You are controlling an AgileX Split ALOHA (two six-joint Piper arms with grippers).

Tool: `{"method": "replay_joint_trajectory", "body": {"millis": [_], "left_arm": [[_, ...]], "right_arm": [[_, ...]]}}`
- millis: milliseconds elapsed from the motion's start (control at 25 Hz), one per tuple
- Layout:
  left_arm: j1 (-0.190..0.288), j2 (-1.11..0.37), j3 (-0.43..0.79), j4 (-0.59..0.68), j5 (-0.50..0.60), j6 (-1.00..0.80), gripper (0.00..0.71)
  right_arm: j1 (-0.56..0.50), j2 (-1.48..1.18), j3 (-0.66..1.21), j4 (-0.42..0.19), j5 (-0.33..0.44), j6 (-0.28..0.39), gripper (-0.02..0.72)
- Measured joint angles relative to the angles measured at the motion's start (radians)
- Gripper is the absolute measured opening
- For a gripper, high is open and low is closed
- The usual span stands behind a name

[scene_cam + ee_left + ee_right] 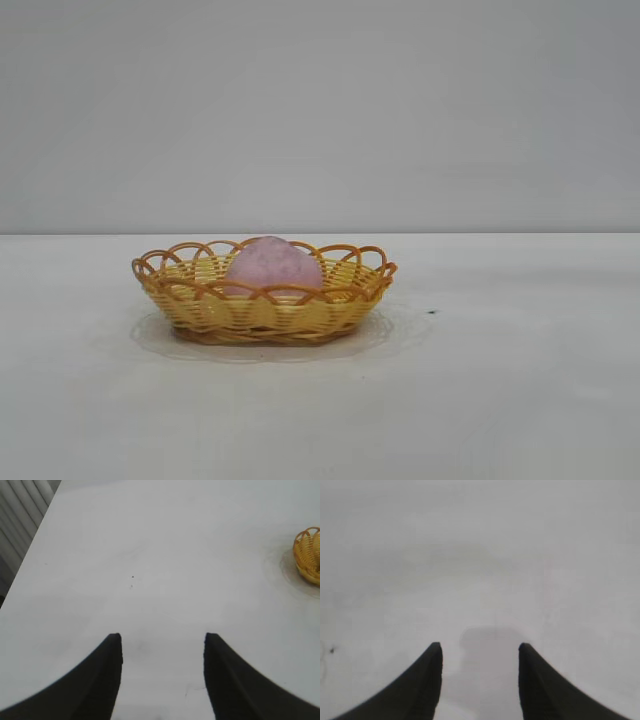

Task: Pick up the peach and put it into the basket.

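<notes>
The dusty-pink peach (272,265) lies inside the yellow-orange woven basket (250,310), which stands on the white table in the exterior view. No arm shows in that view. In the left wrist view my left gripper (163,636) hangs open over bare table, and part of the basket (309,555) shows far off at the frame's edge. In the right wrist view my right gripper (479,645) is open too, with only white table and its own shadow between the fingers. Neither gripper holds anything.
A plain grey wall runs behind the table. White table surface (520,380) surrounds the basket on all sides. In the left wrist view the table edge and some pale vertical slats (22,510) show at one corner.
</notes>
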Motion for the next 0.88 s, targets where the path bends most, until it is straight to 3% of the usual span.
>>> {"method": "replay_joint_trajectory", "body": {"millis": [560, 720, 880], "left_arm": [[0.000, 0.000, 0.000, 0.000, 0.000, 0.000, 0.322], [0.000, 0.000, 0.000, 0.000, 0.000, 0.000, 0.322], [0.000, 0.000, 0.000, 0.000, 0.000, 0.000, 0.322]], "right_arm": [[0.000, -0.690, 0.267, 0.000, 0.366, -0.038, 0.298], [0.000, -0.889, 0.324, -0.002, 0.419, -0.044, 0.298], [0.000, -1.085, 0.349, 0.007, 0.404, -0.044, 0.298]]}}
